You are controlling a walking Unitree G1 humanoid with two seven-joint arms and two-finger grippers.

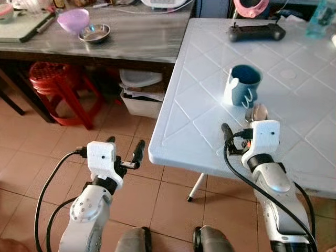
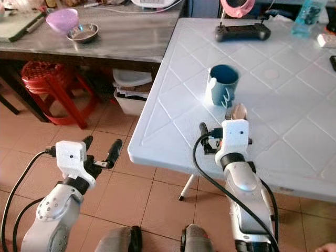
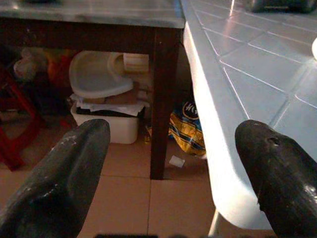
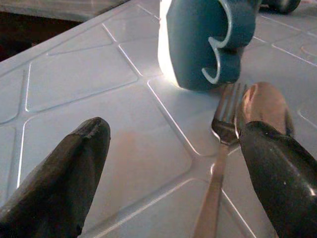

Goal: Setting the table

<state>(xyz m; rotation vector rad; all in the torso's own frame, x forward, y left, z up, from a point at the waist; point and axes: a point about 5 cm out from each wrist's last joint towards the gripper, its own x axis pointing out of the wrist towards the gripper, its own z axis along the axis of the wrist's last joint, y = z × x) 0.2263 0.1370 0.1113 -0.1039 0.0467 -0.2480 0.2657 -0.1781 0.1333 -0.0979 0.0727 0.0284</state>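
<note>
Standing at corner of white plastic table [image 1: 210, 131], looking down. Right gripper [image 4: 173, 168] low over tabletop, fingers spread wide, nothing between them. Blue mug [image 1: 242, 85] upright just ahead, white on one side, handle facing gripper. Fork [image 4: 223, 148] and spoon [image 4: 265, 106] lying side by side on table just in front of mug, touching or nearly so, tips close to mug base. Spoon bowl partly hidden behind one black finger in right wrist view; fork between the two fingers but nearer that same finger.

Left gripper [image 1: 125, 152] held out over tiled floor [image 1: 31, 157] beside table edge, fingers apart, empty, idle.

Likely step: placing or adjusting cutlery next to mug, or picking one piece up. Cannot tell which.

Doing it well:
- Centre on one utensil only; with both this close, closing now risks catching fork and spoon together or pushing one into mug.
- Shift sideways so handle sits mid-gap, then lower until fingertips almost on table.
- Thin flat metal on smooth plastic, likely to slide; close slowly, grip at handle not at tines.
- Keep clear of mug; nudge could tip or slide it.

Elsewhere: black controller [image 1: 256, 32] at far end of table; purple bowl [image 1: 73, 20] and steel bowl [image 1: 94, 33] on grey side table [image 1: 131, 37]; red stool [image 1: 58, 86] beneath.
</note>
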